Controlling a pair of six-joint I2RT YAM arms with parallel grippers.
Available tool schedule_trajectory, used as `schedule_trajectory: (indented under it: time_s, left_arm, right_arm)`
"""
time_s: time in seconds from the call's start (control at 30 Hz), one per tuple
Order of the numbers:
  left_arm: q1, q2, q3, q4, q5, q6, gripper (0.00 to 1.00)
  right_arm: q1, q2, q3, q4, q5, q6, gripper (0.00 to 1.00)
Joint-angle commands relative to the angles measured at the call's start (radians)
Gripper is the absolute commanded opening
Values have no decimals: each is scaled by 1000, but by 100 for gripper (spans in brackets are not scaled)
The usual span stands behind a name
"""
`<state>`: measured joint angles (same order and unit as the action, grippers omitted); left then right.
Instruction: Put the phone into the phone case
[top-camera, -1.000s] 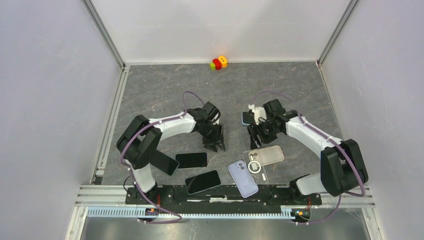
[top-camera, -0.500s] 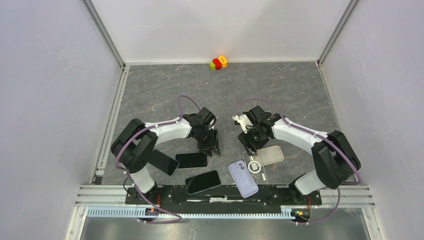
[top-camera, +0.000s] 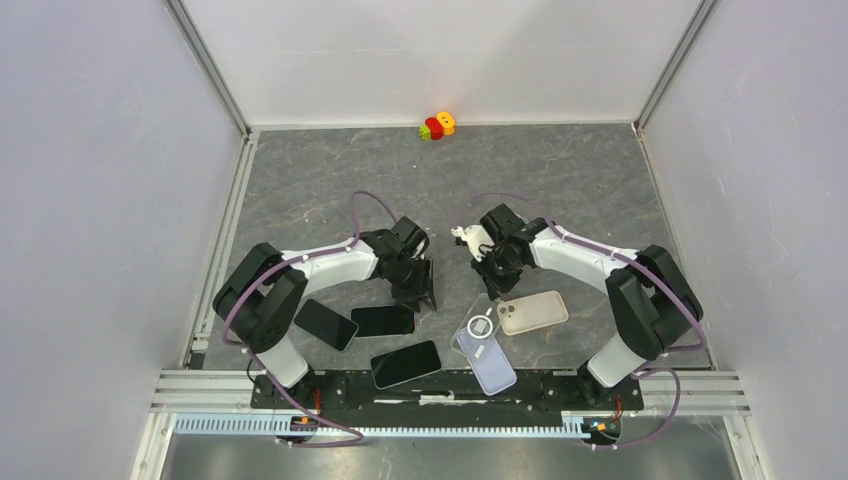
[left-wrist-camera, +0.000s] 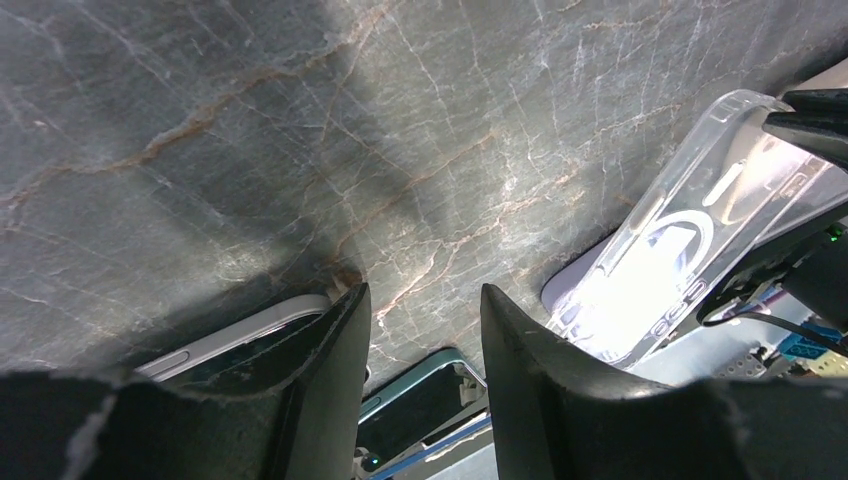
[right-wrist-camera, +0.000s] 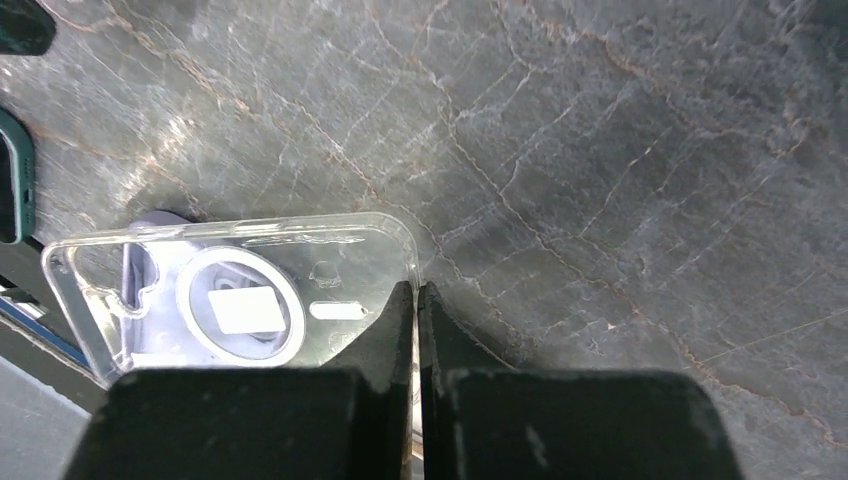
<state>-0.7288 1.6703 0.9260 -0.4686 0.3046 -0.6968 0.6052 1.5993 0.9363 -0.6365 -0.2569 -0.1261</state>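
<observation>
A clear phone case (top-camera: 480, 326) with a white ring lies tilted, partly over a lilac phone (top-camera: 489, 364). My right gripper (top-camera: 493, 284) is shut on that clear phone case (right-wrist-camera: 235, 300), its jaws pinching the thin rim at one end (right-wrist-camera: 417, 290). The lilac phone (right-wrist-camera: 150, 222) peeks out under the case's far end. My left gripper (top-camera: 420, 296) hangs open with nothing between its fingers (left-wrist-camera: 425, 300), just above two dark phones (top-camera: 383, 320) (top-camera: 405, 363). In the left wrist view the clear case (left-wrist-camera: 690, 240) shows at the right and a teal-edged phone (left-wrist-camera: 430, 400) below the jaws.
A beige phone-shaped piece (top-camera: 532, 311) lies right of the clear case. A third dark phone (top-camera: 325, 324) lies at the left under the left arm. A small red, green and yellow toy (top-camera: 437, 125) sits by the back wall. Grey walls enclose the marbled floor (top-camera: 560, 190).
My right gripper has swung left and down and shut on the clear case's rim; the case has shifted left onto the lilac phone. The left arm drifted slightly left, still open.
</observation>
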Motion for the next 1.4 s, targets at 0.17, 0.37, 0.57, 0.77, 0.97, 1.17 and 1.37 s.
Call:
schedule_trajectory:
  time_s: [0.17, 0.37, 0.57, 0.77, 0.97, 1.17, 1.37]
  left_arm:
    - [0, -80, 26, -50, -134, -5, 51]
    - [0, -195, 35, -145, -331, 12, 50]
    - [0, -318, 13, -197, -448, 19, 50]
    - [0, -411, -57, -199, -477, -15, 50]
    - [0, -456, -107, -211, -478, -41, 52]
    - [0, -454, -127, -211, -453, -56, 54]
    - [2, -458, -146, -213, -430, -94, 55]
  right_arm:
    - [-10, 26, 215, -19, -50, 83, 0]
    - [-50, 55, 288, 31, -76, 221, 0]
    - [-170, 26, 176, 204, -165, 433, 0]
    - [-270, -20, 36, 321, -136, 569, 0]
    - [-295, -72, -88, 398, -83, 654, 0]
    - [-295, -58, -121, 417, -96, 633, 4]
    - [-295, -96, -103, 394, -92, 606, 58]
